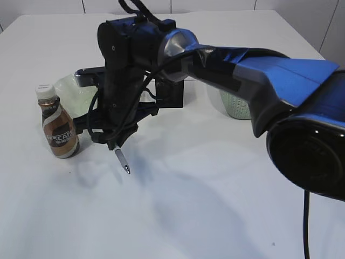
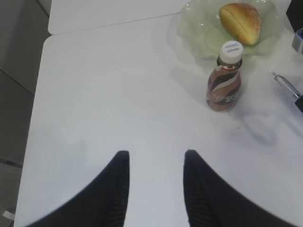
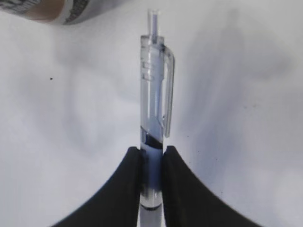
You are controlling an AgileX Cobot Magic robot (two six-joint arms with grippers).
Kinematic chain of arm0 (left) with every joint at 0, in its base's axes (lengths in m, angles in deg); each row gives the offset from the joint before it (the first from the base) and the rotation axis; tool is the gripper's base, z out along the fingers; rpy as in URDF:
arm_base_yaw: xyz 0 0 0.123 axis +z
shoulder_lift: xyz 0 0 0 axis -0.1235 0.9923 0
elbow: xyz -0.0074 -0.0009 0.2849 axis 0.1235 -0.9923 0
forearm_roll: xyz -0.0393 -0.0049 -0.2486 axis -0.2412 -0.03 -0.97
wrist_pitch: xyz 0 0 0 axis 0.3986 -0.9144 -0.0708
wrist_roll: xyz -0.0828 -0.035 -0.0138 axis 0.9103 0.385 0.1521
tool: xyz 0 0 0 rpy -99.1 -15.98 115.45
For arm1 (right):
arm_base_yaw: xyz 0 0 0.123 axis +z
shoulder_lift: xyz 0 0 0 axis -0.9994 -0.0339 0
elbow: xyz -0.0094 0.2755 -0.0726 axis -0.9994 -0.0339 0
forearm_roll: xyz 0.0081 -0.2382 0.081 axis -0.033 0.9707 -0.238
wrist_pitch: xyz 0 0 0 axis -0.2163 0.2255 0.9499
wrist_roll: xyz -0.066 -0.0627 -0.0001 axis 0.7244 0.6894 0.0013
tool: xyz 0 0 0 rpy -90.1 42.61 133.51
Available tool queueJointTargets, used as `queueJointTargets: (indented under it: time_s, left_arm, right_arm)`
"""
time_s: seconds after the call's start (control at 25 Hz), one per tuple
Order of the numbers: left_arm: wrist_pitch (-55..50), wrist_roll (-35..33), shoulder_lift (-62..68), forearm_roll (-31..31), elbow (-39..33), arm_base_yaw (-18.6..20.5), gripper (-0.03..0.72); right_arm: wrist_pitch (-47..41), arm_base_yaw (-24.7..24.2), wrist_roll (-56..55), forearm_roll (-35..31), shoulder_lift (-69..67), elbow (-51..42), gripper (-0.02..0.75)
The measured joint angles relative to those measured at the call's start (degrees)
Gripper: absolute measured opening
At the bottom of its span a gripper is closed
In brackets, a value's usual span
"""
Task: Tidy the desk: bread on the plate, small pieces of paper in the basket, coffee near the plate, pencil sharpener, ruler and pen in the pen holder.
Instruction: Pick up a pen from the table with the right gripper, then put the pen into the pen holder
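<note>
My right gripper (image 1: 112, 144) reaches across to the left and is shut on a clear pen (image 1: 123, 161), holding it slanted with its tip just above the table. In the right wrist view the jaws (image 3: 152, 156) clamp the pen's barrel (image 3: 153, 90). The coffee bottle (image 1: 58, 127) stands upright left of the pen, in front of the green glass plate (image 1: 66, 86). In the left wrist view the bread (image 2: 240, 21) lies on the plate (image 2: 196, 33), with the bottle (image 2: 225, 80) and the pen (image 2: 285, 84) nearby. My left gripper (image 2: 156, 158) is open and empty over bare table.
A black pen holder (image 1: 171, 93) stands behind the right arm. A pale green basket (image 1: 234, 105) sits to its right, partly hidden by the arm. The table's left edge (image 2: 40, 94) shows in the left wrist view.
</note>
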Motion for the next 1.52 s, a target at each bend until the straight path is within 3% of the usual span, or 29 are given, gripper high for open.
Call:
queueJointTargets:
  time_s: [0.24, 0.76, 1.04, 1.52]
  left_arm:
    - [0.0, 0.0, 0.0, 0.0, 0.0, 0.0, 0.267]
    - [1.1, 0.0, 0.0, -0.7, 0.0, 0.0, 0.267]
    - [3.2, 0.0, 0.0, -0.8, 0.0, 0.0, 0.267]
    - [9.3, 0.0, 0.0, -0.8, 0.0, 0.0, 0.267]
  right_arm:
    - [-0.2, 0.0, 0.0, 2.1, 3.0, 0.0, 0.116]
    - [-1.2, -0.3, 0.0, 17.7, 6.2, 5.6, 0.116]
    - [-1.3, -1.9, 0.0, 18.8, 6.7, 8.1, 0.116]
    - [2.4, -5.4, 0.8, 27.2, 7.6, 8.3, 0.116]
